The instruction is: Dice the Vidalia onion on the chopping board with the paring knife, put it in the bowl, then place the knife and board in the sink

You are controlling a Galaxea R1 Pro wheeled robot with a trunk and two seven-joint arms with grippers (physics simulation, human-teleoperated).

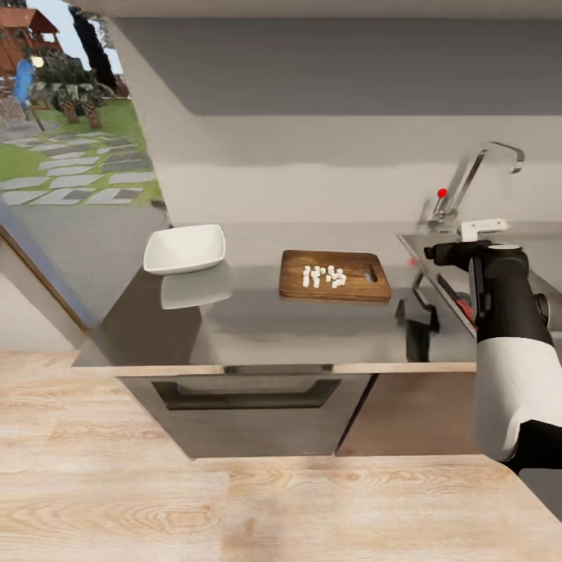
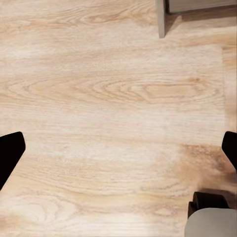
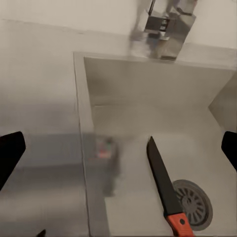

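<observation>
My right arm hides most of the stainless-steel sink (image 1: 414,243) at the head view's right; the red-handled paring knife (image 3: 165,187) is cut off at the wrist picture's bottom edge.

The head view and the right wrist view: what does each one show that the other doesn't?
Head view alone: the chopping board carrying the diced onion, the white bowl on the countertop, and the oven front below. Right wrist view alone: the round drain in the basin. Both: the sink, tap and paring knife.
</observation>
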